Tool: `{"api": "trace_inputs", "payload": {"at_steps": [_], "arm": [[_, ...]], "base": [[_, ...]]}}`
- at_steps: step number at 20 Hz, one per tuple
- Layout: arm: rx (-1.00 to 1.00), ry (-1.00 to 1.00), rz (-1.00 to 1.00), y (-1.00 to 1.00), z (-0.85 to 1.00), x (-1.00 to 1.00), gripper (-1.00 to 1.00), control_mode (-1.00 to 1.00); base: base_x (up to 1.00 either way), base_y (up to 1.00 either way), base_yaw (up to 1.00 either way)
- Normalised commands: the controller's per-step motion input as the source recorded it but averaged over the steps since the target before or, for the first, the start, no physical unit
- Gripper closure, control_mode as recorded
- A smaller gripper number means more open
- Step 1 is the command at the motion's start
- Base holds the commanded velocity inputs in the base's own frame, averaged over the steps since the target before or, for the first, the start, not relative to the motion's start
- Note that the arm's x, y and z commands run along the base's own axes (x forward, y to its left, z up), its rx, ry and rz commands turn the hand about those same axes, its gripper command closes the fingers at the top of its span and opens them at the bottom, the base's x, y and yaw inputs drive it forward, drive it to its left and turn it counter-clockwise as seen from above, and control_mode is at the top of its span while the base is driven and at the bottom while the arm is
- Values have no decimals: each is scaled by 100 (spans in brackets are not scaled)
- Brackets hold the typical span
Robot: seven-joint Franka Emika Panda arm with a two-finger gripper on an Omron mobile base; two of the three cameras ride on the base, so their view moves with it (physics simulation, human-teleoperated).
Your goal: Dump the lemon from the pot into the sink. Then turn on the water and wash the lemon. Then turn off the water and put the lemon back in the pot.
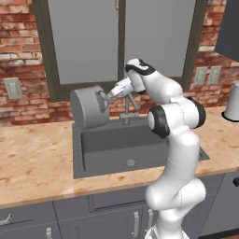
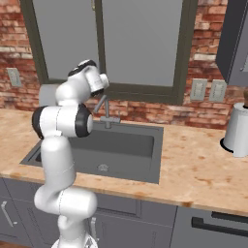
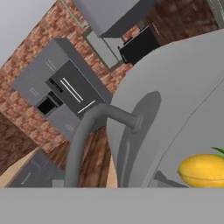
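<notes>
The grey pot point(image 1: 87, 107) hangs tipped on its side above the back left corner of the dark sink point(image 1: 116, 140), its curved side facing the camera. My gripper point(image 1: 103, 96) is shut on the pot's side handle point(image 3: 87, 131). In the hand view the pot's wall point(image 3: 175, 87) looms close, and the yellow lemon point(image 3: 202, 170) shows at its lower right, still by the pot. The gooseneck tap point(image 1: 127, 108) stands just right of the gripper, with no stream running. From the right base view a sliver of the pot point(image 2: 47, 94) peeks out behind the arm, left of the tap point(image 2: 104, 110) and the sink point(image 2: 126, 143).
A silver drain point(image 1: 131, 163) sits in the basin's front floor. A white paper towel roll stands on the counter far right. Speckled counter point(image 1: 32, 158) flanks the sink on both sides. A window and brick wall rise close behind the tap.
</notes>
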Motion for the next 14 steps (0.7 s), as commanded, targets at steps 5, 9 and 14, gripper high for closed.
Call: {"api": "trace_inputs", "payload": {"at_steps": [5,9,14], "arm": [[15,0,0,-3,11,29,100,-100],[13,-1,0,-16,13,27,100,-100],[9,0,0,-29,3,32,100,-100]], "base": [[0,0,0],[0,0,0],[0,0,0]]}}
